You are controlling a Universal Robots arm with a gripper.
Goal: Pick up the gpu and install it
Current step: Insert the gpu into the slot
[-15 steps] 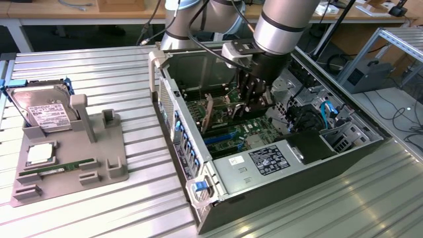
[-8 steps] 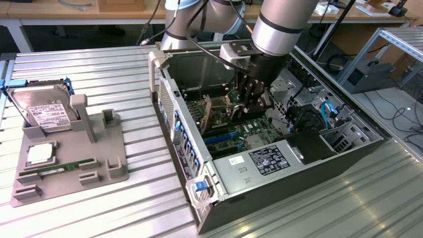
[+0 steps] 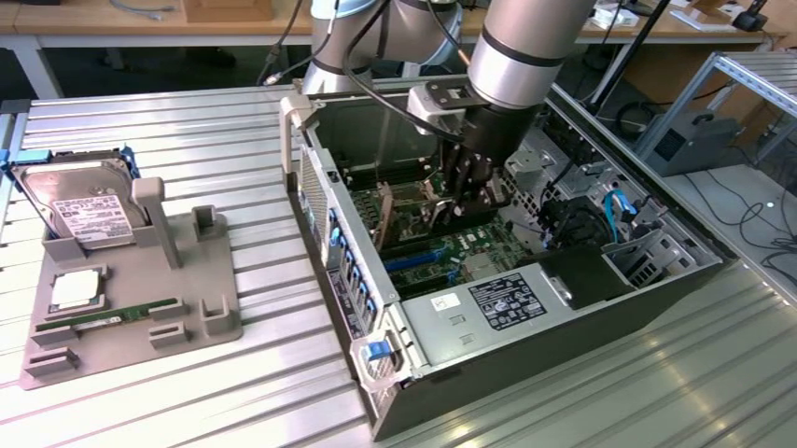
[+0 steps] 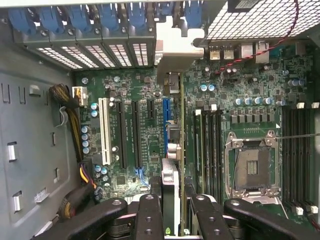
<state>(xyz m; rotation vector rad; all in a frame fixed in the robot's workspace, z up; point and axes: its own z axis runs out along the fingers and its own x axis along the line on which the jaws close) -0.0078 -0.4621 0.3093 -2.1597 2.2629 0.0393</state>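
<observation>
Claw (image 4: 172, 210) pinching the gpu (image 4: 174, 150) edge-on between its fingers, down inside the open computer case (image 3: 622, 280). Card hangs upright right over the motherboard (image 4: 130, 125), its bracket end toward the rear slot covers (image 4: 100, 20). Pick-up done; whether the card is seated in the blue slot (image 4: 165, 125) can't be told. Off beside the case, the holder tray (image 3: 137, 317) on the table (image 3: 561, 401) keeps hard drive (image 3: 81, 210) and RAM stick (image 3: 106, 317).

Ribbed, seemingly metal table (image 3: 187, 121)
</observation>
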